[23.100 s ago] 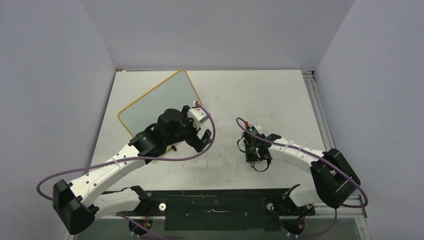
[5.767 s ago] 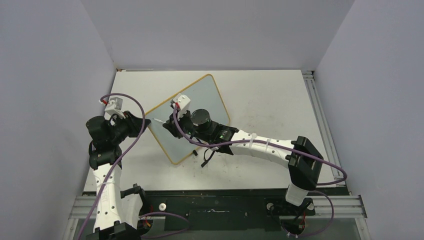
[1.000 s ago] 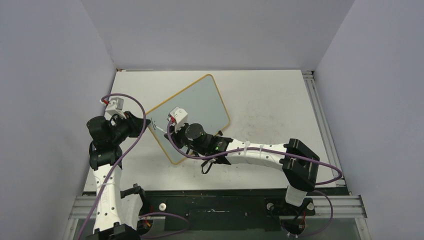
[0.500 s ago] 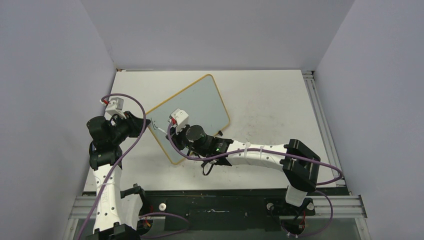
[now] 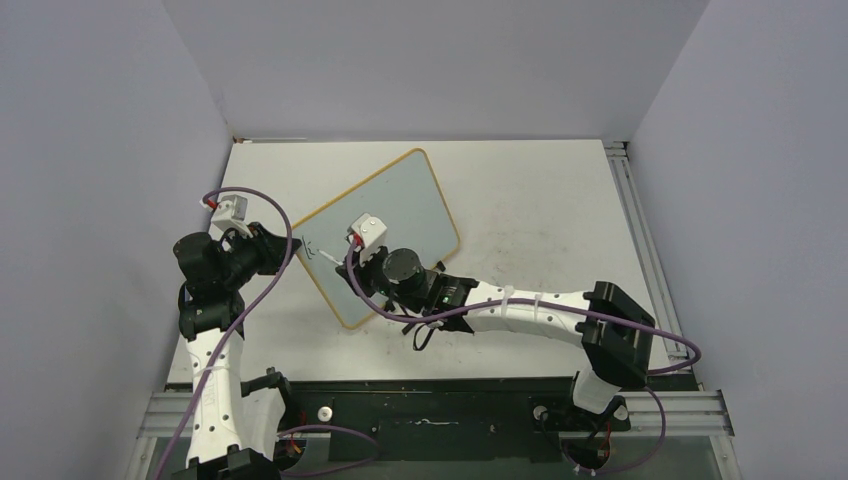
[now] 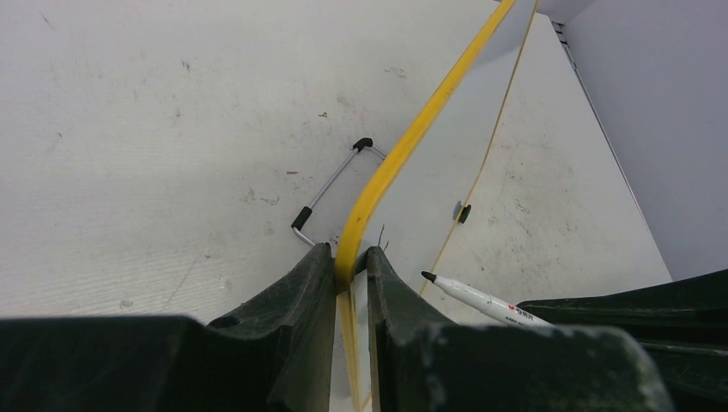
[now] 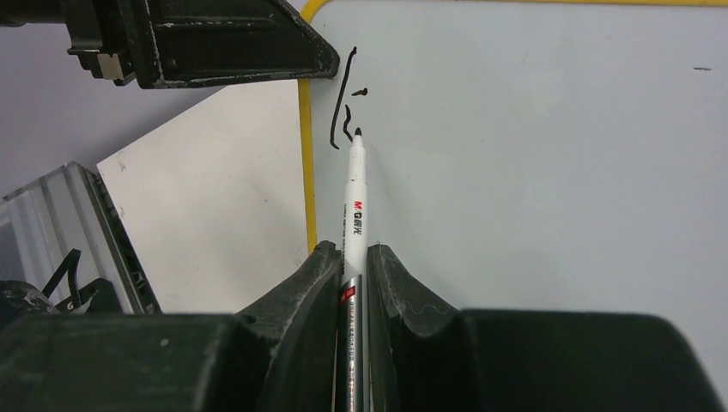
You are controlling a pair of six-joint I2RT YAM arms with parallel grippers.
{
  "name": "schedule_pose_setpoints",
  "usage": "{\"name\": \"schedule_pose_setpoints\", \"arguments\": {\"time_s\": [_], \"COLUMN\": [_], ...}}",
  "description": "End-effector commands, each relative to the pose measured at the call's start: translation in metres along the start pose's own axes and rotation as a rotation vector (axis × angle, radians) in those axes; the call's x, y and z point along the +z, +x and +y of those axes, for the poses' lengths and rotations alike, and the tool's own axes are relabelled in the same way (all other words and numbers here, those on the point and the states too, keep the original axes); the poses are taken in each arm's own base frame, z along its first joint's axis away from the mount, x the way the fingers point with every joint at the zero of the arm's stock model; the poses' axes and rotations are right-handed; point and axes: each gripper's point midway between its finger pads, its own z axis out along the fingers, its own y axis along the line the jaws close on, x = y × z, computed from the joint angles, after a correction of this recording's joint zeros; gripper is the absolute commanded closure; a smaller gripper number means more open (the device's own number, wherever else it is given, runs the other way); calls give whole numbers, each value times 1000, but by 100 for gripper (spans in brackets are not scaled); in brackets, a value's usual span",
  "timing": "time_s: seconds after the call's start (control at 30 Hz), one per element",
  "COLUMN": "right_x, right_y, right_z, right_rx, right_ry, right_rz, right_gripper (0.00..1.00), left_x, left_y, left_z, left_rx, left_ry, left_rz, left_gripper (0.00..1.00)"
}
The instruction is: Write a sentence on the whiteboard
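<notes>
Right wrist view: writing barely begun.
Right gripper (image 7: 350,253) clamps slim white marker (image 7: 354,197), tip at black strokes (image 7: 342,112) on yellow-rimmed grey whiteboard (image 7: 532,172); left gripper (image 6: 350,257) pinches its edge.

The board (image 7: 532,172) is smooth and satin, its yellow rim (image 6: 403,154) glossy plastic; the stand (image 6: 330,180) is bare metal wire. The marker (image 7: 354,206) is shiny white plastic. The left claw (image 6: 348,254) and right claw (image 7: 352,251) are grainy matt black plastic. The surface (image 6: 154,129) is matt, scuffed white.
</notes>
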Motion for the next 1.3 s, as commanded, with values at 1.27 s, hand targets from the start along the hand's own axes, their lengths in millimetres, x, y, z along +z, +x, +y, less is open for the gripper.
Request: {"name": "schedule_pose_setpoints", "arguments": {"time_s": [1.27], "right_x": [22], "right_y": [-18], "right_z": [-14], "right_rx": [6], "right_ry": [37], "right_rz": [-66], "right_gripper": [95], "left_x": [-4], "left_y": [-17], "left_z": [-6], "left_rx": [58], "left_ry": [-1], "left_rz": [-33], "left_gripper": [100]}}
